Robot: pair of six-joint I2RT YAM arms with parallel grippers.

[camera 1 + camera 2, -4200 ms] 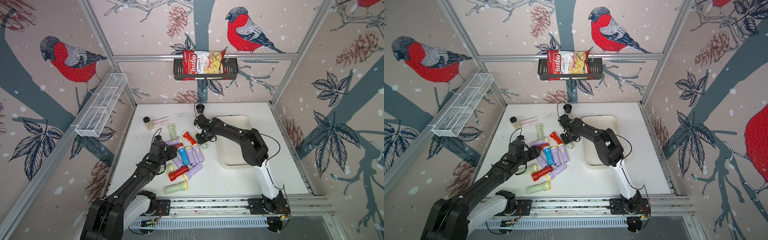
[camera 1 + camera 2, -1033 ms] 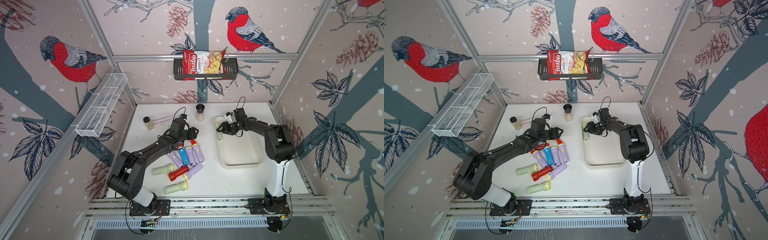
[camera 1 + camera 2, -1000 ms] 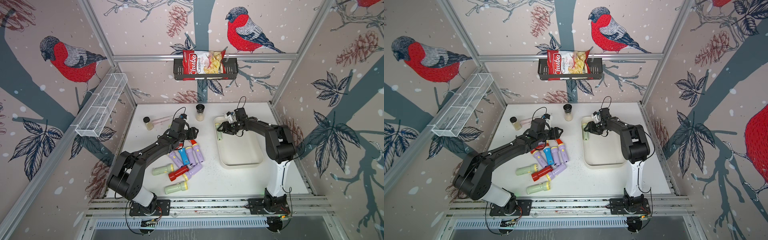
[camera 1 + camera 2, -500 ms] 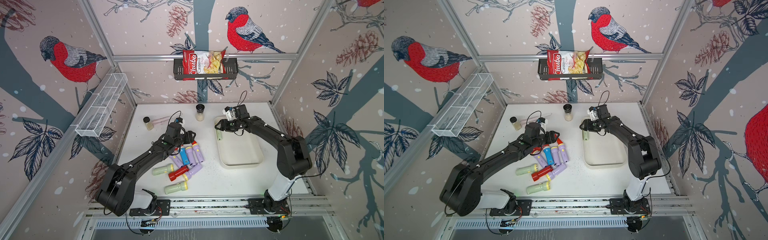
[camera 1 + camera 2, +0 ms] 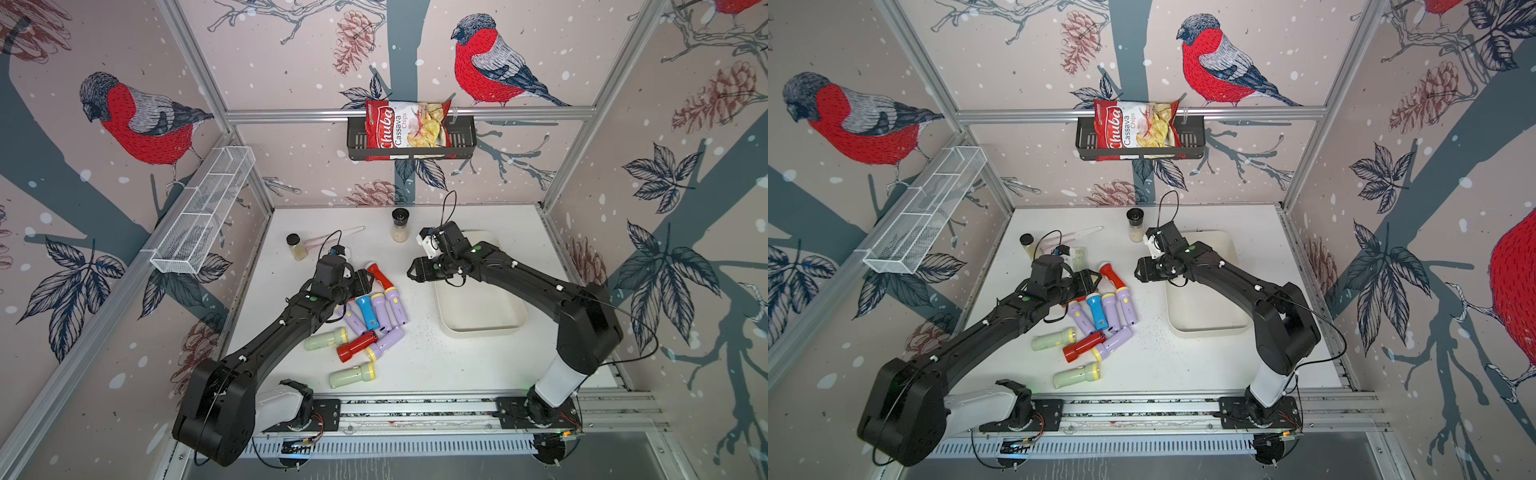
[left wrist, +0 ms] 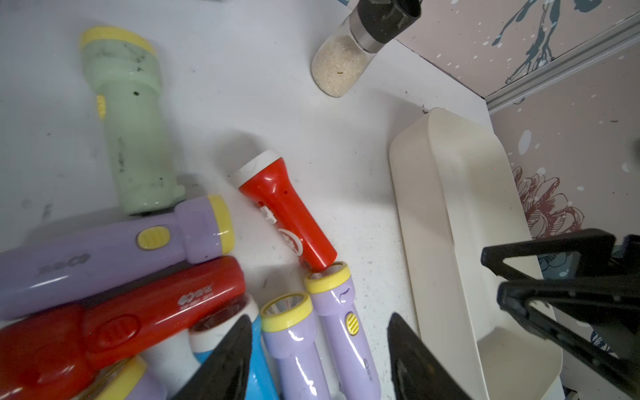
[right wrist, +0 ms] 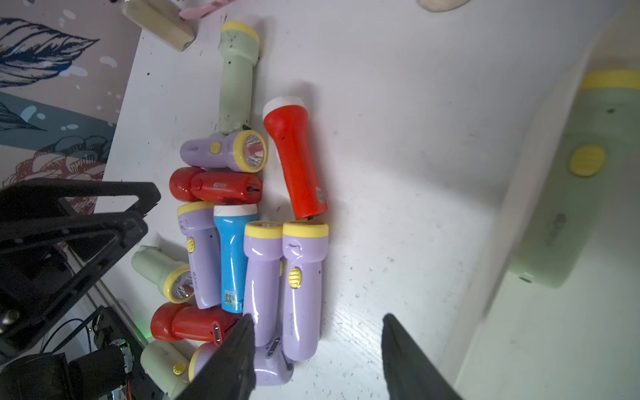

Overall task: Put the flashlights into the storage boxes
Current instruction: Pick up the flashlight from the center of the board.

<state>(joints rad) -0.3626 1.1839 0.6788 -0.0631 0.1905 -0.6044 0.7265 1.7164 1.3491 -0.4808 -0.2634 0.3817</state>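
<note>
Left gripper point(image 5: 362, 280): jaws about half apart, nothing between them. Right gripper point(image 5: 415, 271): same, empty.

Near to far:
- Lone green flashlight point(image 5: 353, 376) lies nearest the table point(image 5: 449, 374) front edge, left of centre, well apart from both grippers.
- Behind it is the pile's near end. A red flashlight point(image 5: 357, 345) lies crosswise, with a lilac one point(image 5: 386, 338) touching it on the tray side and a second green one point(image 5: 324, 340) on the other.
- Next comes a row lying side by side, heads toward the far edge: lilac, blue flashlight point(image 5: 368, 312), then two more lilac. The left gripper hangs over the far ends of this row. In its wrist view the blue and lilac heads sit right at the fingertips. Can't tell if it touches them.
- Orange-red flashlight point(image 5: 380, 276), white rim, is just beside the left gripper on the tray side, with its tail against a lilac head.
- Far green flashlight point(image 6: 135, 138) lies beyond the left gripper, mostly hidden under the wrist in both top views.
- Tray point(image 5: 482, 330) is right of centre, long side running front to far. The right gripper sits over its far-left corner, tips aimed at the pile, with bare table between them and the orange-red flashlight.
- One green flashlight in the tray point(image 7: 568, 180), blurred, shows in the right wrist view only, just beside that gripper.
- Two jars stand toward the far edge: one point(image 5: 296, 247) far-left, one point(image 5: 400, 226) near centre.
</note>
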